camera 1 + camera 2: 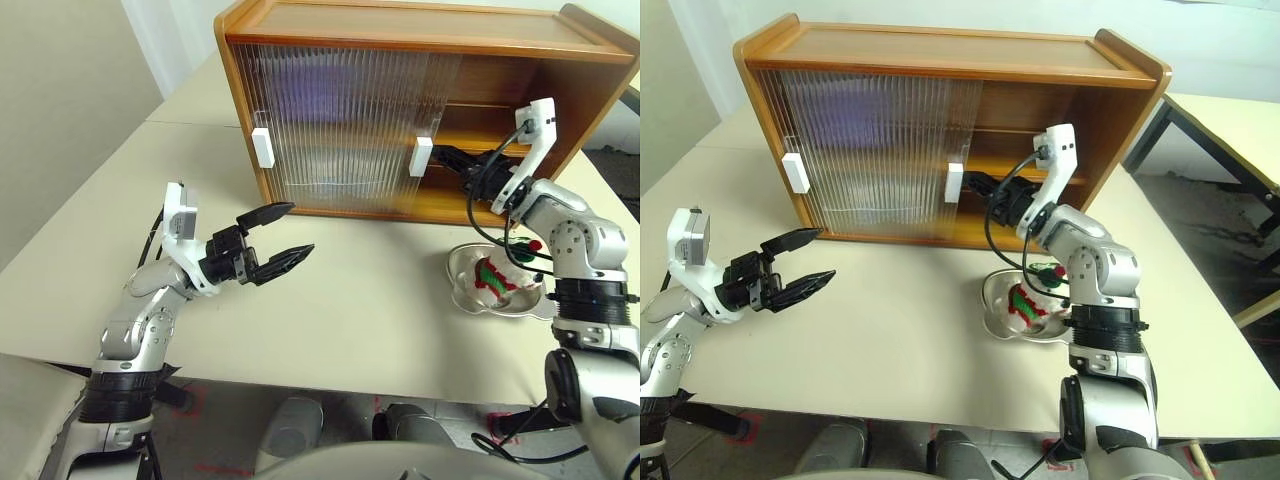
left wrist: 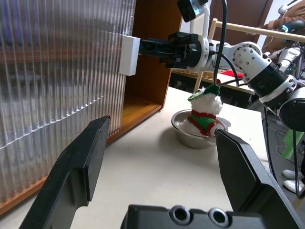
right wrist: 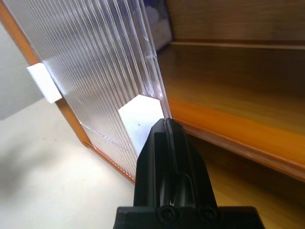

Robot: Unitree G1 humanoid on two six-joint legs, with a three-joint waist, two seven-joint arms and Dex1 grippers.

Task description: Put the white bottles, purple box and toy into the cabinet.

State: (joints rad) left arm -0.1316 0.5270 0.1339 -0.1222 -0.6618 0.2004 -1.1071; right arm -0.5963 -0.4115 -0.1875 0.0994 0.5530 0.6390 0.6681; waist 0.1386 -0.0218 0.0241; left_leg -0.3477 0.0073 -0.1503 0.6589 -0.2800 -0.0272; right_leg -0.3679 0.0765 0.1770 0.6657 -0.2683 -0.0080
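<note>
The cabinet [image 1: 400, 25] stands at the back of the table, its two ribbed sliding doors covering the left part and the right part open. My right gripper [image 1: 445, 155] is shut, and its tip rests against the white handle [image 3: 140, 114] of the right-hand door. The toy [image 1: 492, 277], a white plush in a red-and-green sweater, sits in a steel bowl [image 1: 465, 292] in front of the open side. My left gripper [image 1: 300, 228] hangs open and empty above the table, left of the bowl. A purple haze [image 1: 300, 95] shows through the doors; I cannot tell what it is. The white bottles are hidden.
The left door's white handle [image 1: 263, 147] sits near the cabinet's left edge. Bare cream tabletop [image 1: 350, 310] lies between my left gripper and the bowl. The table's front edge runs close below both arms. A second table [image 1: 1230, 130] stands to the right.
</note>
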